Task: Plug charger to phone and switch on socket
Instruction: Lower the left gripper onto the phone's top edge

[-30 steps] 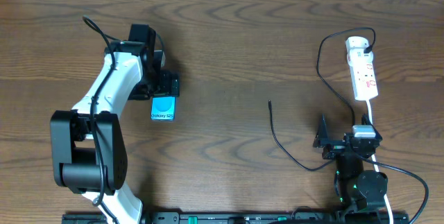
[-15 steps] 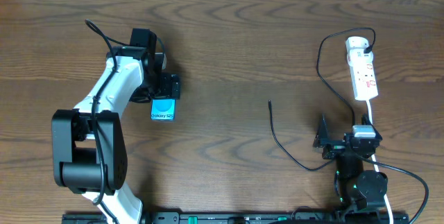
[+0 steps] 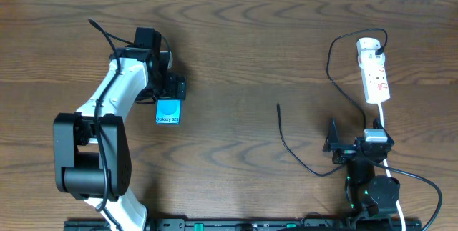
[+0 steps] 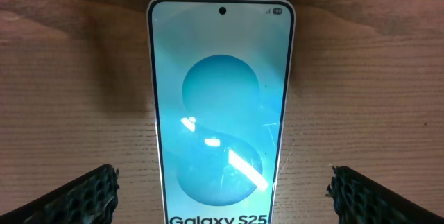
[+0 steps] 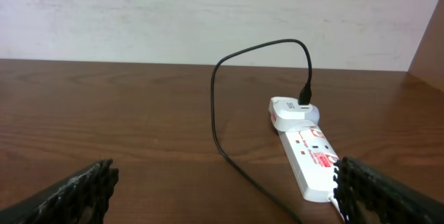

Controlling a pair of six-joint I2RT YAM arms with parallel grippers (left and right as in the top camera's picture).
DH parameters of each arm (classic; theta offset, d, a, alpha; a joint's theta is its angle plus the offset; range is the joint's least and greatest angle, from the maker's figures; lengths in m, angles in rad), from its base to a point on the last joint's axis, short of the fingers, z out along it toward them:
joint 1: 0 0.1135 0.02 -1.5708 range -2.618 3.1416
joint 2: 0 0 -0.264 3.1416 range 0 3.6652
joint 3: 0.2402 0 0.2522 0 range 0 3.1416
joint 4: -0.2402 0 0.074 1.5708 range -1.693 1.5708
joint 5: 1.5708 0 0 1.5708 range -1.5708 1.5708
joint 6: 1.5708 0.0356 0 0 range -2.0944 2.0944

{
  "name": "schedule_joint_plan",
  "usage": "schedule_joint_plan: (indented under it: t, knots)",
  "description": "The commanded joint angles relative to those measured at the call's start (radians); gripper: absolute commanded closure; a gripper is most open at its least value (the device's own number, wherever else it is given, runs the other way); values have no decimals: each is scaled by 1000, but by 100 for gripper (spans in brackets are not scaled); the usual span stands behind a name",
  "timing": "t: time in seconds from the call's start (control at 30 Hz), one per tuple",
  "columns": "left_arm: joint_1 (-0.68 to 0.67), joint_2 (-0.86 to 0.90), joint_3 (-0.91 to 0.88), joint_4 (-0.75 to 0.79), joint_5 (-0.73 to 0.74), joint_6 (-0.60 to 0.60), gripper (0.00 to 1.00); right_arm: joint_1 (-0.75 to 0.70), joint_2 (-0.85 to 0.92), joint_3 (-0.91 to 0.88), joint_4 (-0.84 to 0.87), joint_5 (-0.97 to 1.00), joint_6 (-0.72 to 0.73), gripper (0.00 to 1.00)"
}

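Observation:
The phone (image 3: 168, 111) lies flat on the left of the table, its cyan screen up, and its "Galaxy S25" strip is at the bottom of the left wrist view (image 4: 219, 106). My left gripper (image 3: 170, 89) hangs over its far end, open wide, and its fingers (image 4: 83, 196) flank the phone without touching it. The white socket (image 3: 375, 74) lies at the far right. The black charger (image 3: 286, 141) runs from an adaptor in the socket's far end, loops left, and ends in a free tip (image 3: 278, 106) mid-table. My right gripper (image 3: 356, 141) sits open and empty just short of the socket (image 5: 312, 158).
The socket's thick white cord (image 3: 401, 174) trails back past the right arm's base. The charger cable (image 5: 222, 113) arches up off the table ahead of the right gripper (image 5: 225, 182). A pale wall runs behind the table's far edge.
The left arm has shifted slightly over the phone. The right arm, cable and socket have not moved.

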Motion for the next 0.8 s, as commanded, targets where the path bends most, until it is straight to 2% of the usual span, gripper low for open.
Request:
schedule_joint_plan:
  t: [0.0, 0.77]
  knots:
    - [-4, 17, -11, 6, -13, 18, 2, 3, 0, -2, -2, 11, 13, 1]
    - [-4, 54, -47, 53, -13, 18, 2, 3, 0, -2, -2, 11, 13, 1]
